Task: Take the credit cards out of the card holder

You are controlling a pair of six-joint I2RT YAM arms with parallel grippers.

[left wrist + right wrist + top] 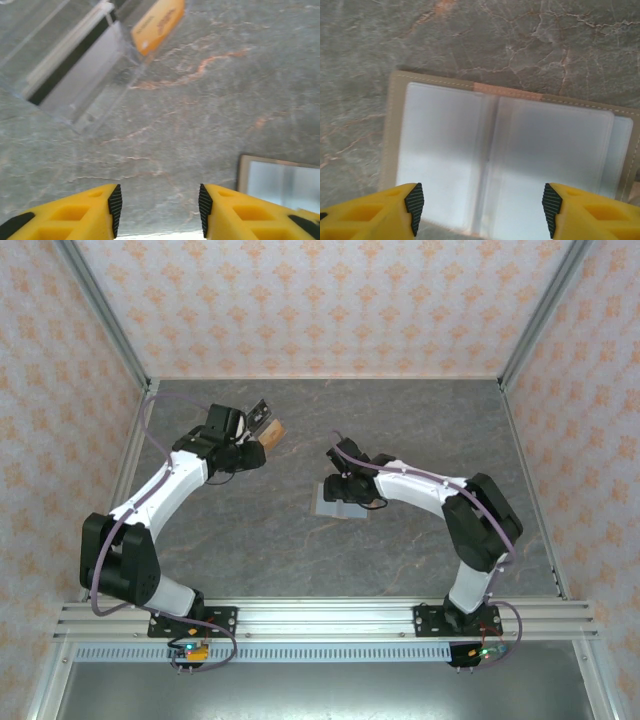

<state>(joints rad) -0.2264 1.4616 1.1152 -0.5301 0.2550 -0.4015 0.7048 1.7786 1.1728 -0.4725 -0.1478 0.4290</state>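
The card holder point(505, 150) lies open and flat on the table, tan-edged, with two pale translucent panels facing up; it also shows as a grey patch point(330, 502). My right gripper point(482, 207) hovers right over its near edge, open, one finger on each side of the fold and nothing between them point(347, 490). An orange credit card point(157, 22) lies at the end of a clear tray point(75, 75), at the back left point(276, 430). My left gripper point(160, 207) is open over bare table beside that tray point(252, 452). A corner of the card holder point(280, 182) shows to its right.
The clear tray point(260, 412) has a black strip along one side. The marbled grey table point(400, 420) is closed in by patterned walls on three sides, with metal posts at the back corners. A rail runs along the near edge by the arm bases.
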